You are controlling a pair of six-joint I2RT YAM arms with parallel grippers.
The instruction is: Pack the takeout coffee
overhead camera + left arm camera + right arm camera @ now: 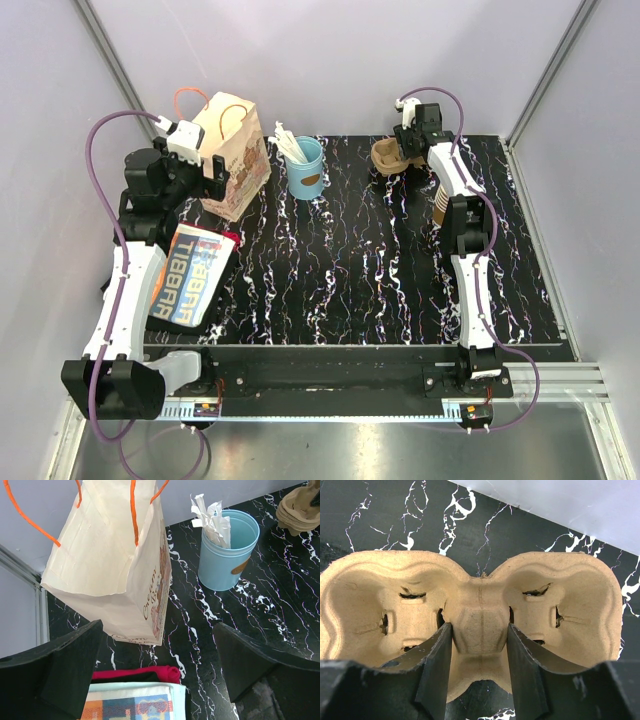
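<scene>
The right gripper [480, 630] has its fingers drawn narrow around the centre post of the pulp cup carrier [560, 585], one finger on each side between the two wells. They look to touch the post on both sides, so I judge the carrier gripped, at the far right of the table. The left gripper [157, 630] hangs with its fingers spread wide and empty, just in front of the paper bag [110, 555], which stands open beside the blue cup [225, 562] of white sticks. I cannot find the takeout coffee in any view; it may be hidden behind the right arm near the stack of cups [441, 205]. To do this step well, lift the carrier straight and level, squeeze the post lightly so the pulp does not crush, and set it flat where a cup can drop into a well
</scene>
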